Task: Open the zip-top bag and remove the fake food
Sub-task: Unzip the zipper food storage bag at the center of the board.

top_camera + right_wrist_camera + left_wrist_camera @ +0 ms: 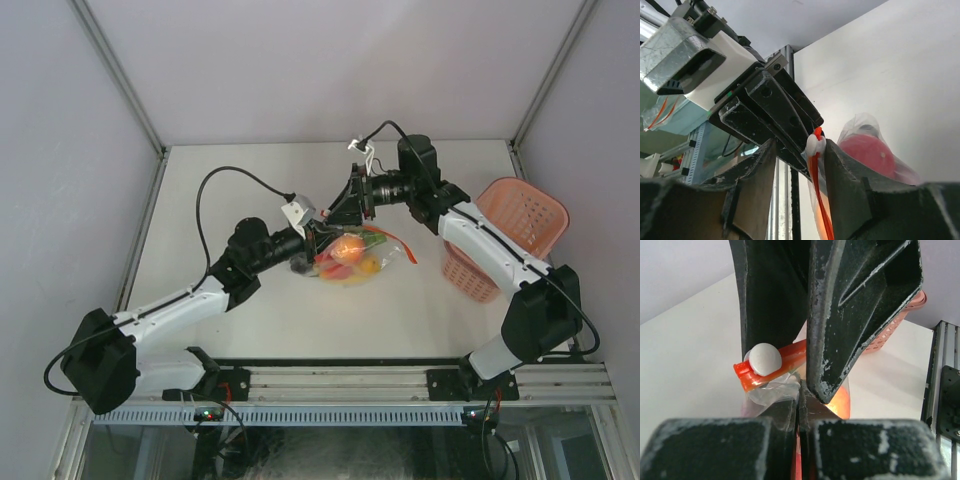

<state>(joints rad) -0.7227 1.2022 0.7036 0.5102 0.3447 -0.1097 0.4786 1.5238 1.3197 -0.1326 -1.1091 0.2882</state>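
Now: white table (250,320), grey walls (60,120) | left pincer (799,400) clamps zip-top bag (385,258) | right pincer (800,145) ajar around zipper (816,165)

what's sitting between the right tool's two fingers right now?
Between the fingers of the right tool: the red-orange zipper strip of the clear crinkly plastic zip-top bag, with its white slider. Jaws stand apart around it. Right wrist view shows it.

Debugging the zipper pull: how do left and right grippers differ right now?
Left gripper is shut; right gripper has its jaws apart. Left gripper pinches the zip-top bag's clear plastic beside the zipper strip; right gripper straddles the strip and its white slider, not clearly clamped. Both meet at the bag's zipper edge.
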